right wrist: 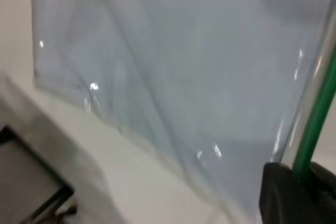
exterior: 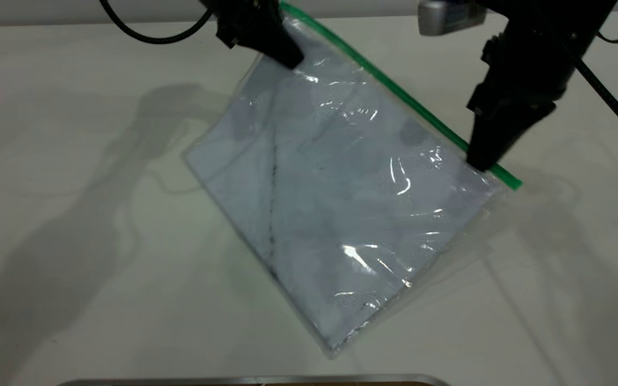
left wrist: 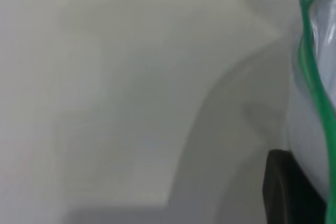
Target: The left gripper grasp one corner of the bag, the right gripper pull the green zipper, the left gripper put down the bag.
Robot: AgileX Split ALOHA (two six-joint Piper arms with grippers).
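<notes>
The bag [exterior: 336, 209] is a clear pouch with white paper and a dark diagonal line inside. It hangs tilted, its lower corner near the table's front. My left gripper [exterior: 282, 51] is shut on the bag's upper corner, where the green zipper [exterior: 395, 88] ends. The strip runs down to the right. My right gripper [exterior: 480, 161] is shut on the zipper close to its lower right end. In the right wrist view the green strip [right wrist: 315, 114] passes between the black fingers [right wrist: 278, 192]. In the left wrist view the green edge [left wrist: 315, 77] curves beside one black finger [left wrist: 286, 187].
The white table [exterior: 73, 214] lies under the bag. A metal-edged object [exterior: 255, 380] shows at the front edge. Black cables [exterior: 615, 107] trail from both arms.
</notes>
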